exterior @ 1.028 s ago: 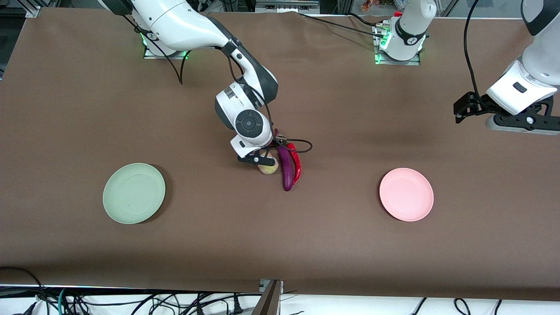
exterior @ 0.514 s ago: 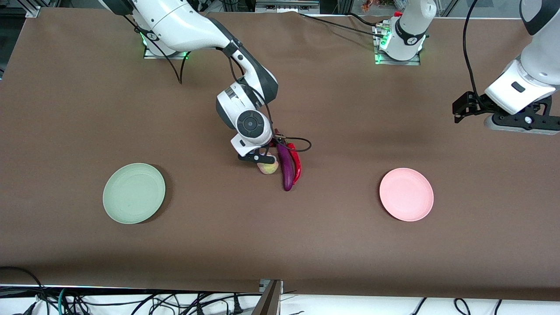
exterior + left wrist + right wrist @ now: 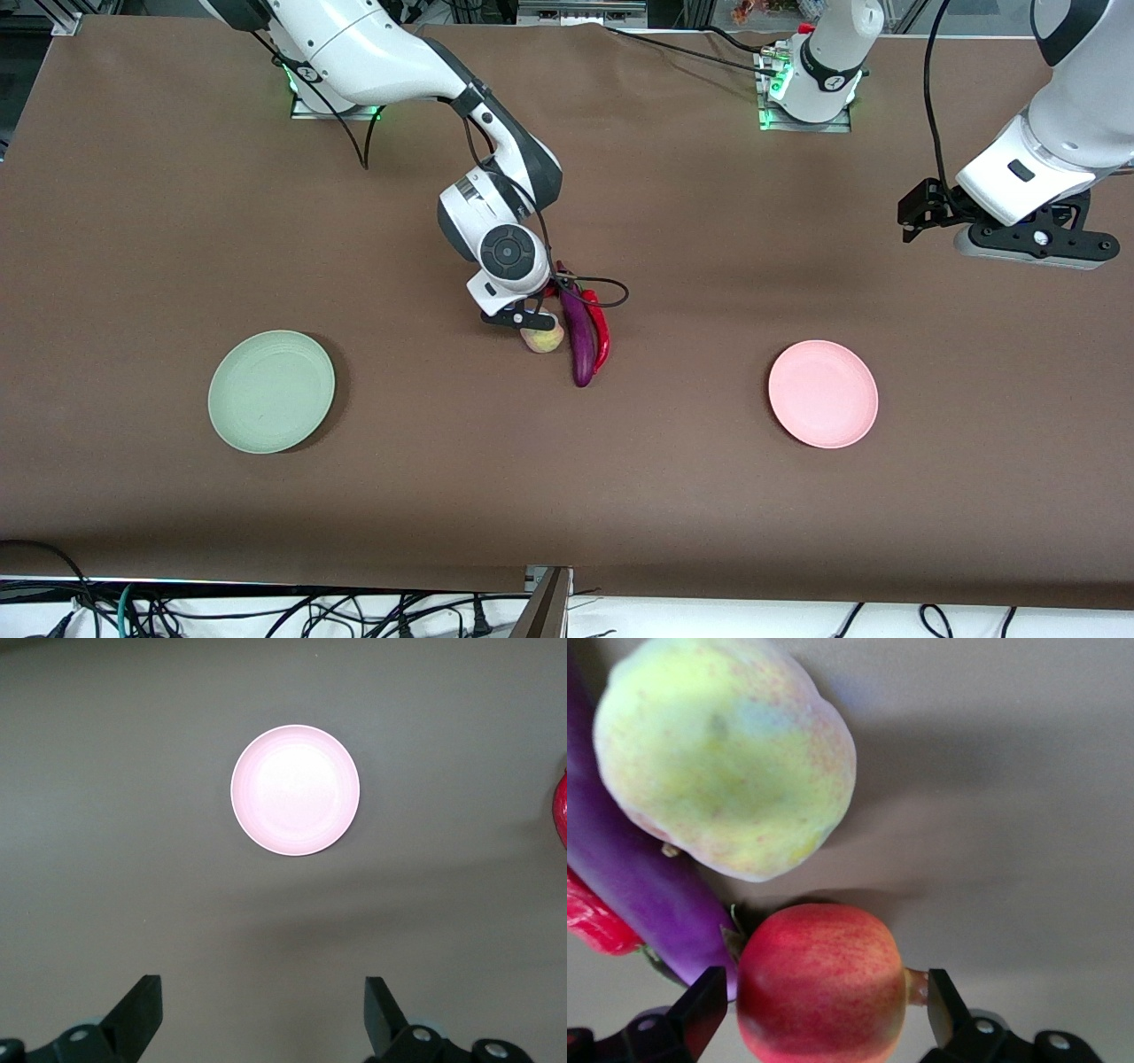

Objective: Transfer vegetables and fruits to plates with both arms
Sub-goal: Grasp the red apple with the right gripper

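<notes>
Counter (image 3: 177,532) is brown, with produce bunched mid-counter and one plate toward each arm's end, so you can see each arm gets its own drop spot.

Right arm (image 3: 381,53) reaches from its base down into the bunch. Left arm (image 3: 1063,115) waits high over bare counter toward its own end, clear of the work.

Green plate (image 3: 271,391) sits toward the right arm's end, pink plate (image 3: 823,393) toward the left arm's end; both empty, well apart from the produce. Nothing is transferred yet, I'd judge.

Right gripper (image 3: 819,1010) is low over the bunch, jaws apart, straddling the apple (image 3: 822,983) without clamping it yet; you're set for a squeeze, likely the next step. Left gripper (image 3: 263,1014) hangs with jaws apart, holding nothing, pink plate showing in its wrist view.

Eggplant (image 3: 580,341) lies lengthwise, touching the peach (image 3: 543,338) on one flank. Chili (image 3: 601,337) lies against the eggplant's flank toward the left arm's end.

Peach is nearer the front camera than the apple, just beside it. The apple is mostly hidden under the wrist in the front view.

Watch out: things are packed tight, so lifting the apple may nudge the peach or eggplant.
</notes>
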